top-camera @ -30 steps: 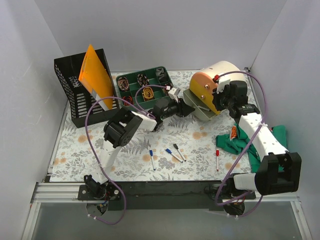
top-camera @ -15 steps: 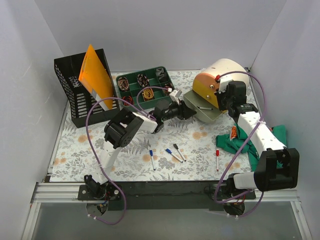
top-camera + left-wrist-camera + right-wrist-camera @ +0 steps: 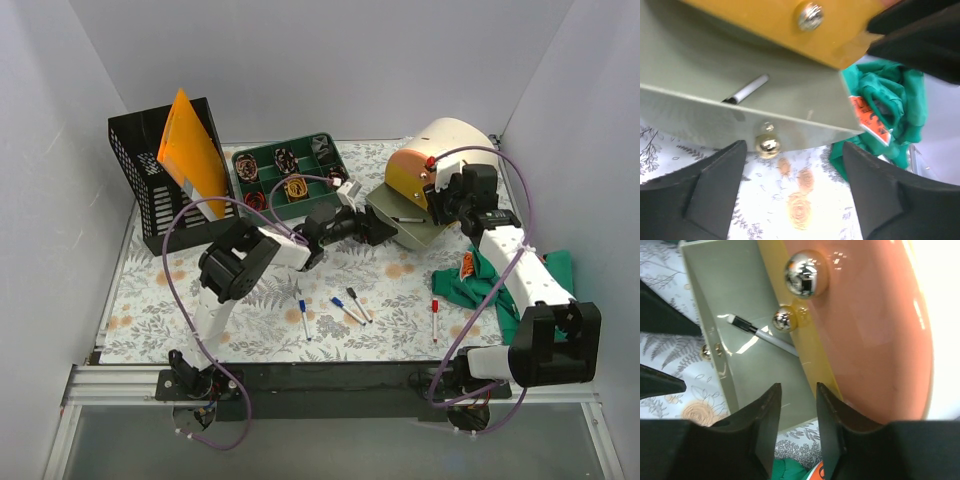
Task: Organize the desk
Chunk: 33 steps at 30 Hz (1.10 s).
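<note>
Desk [image 3: 170, 290]: fills lower centre of top view. Judged rigid, fixed, not for gripping; slick printed covering, so loose pens [image 3: 350, 305] may roll.
Left gripper [image 3: 794, 148]: spread wide astride drawer knob [image 3: 767, 145], not touching.
Right gripper [image 3: 797, 390]: at drawer box [image 3: 430, 170]; clamped or not, cannot tell.

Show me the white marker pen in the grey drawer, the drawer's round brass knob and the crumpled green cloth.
white marker pen [image 3: 747, 89], left wrist view, middle of its barrel.
round brass knob [image 3: 768, 144], left wrist view, its front.
crumpled green cloth [image 3: 907, 90], left wrist view, a fold.
</note>
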{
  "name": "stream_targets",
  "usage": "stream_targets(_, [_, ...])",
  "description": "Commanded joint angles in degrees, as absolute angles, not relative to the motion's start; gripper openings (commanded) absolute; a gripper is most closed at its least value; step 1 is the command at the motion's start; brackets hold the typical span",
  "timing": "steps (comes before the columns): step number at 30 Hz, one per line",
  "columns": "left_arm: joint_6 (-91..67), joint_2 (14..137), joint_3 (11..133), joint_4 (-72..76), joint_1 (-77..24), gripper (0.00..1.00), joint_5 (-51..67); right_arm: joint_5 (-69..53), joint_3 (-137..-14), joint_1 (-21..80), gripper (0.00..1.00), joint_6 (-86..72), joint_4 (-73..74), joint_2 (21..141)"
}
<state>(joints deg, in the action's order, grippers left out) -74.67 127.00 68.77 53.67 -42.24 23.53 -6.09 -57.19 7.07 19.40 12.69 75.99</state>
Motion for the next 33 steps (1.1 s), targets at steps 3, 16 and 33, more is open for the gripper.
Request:
stream_targets(3, [-73.66, 116.64, 65.48, 52.39, -42.45, 0.85, 25.13, -19.49, -58.89, 4.66, 0.52, 27.23, 17.83, 71.46])
stream_targets(16, [-53.89, 85.45, 56.25, 18.07, -39.64, 0.98, 11.62, -41.05, -54.32, 2.99, 0.87, 73.44, 49.90, 63.99])
stream_targets(33, [-35.25, 52.13, 35.34, 1.23, -38.58, 0.98, -2.11, -27.25, -44.47, 4.39, 0.88, 137.99, 73.65, 69.87])
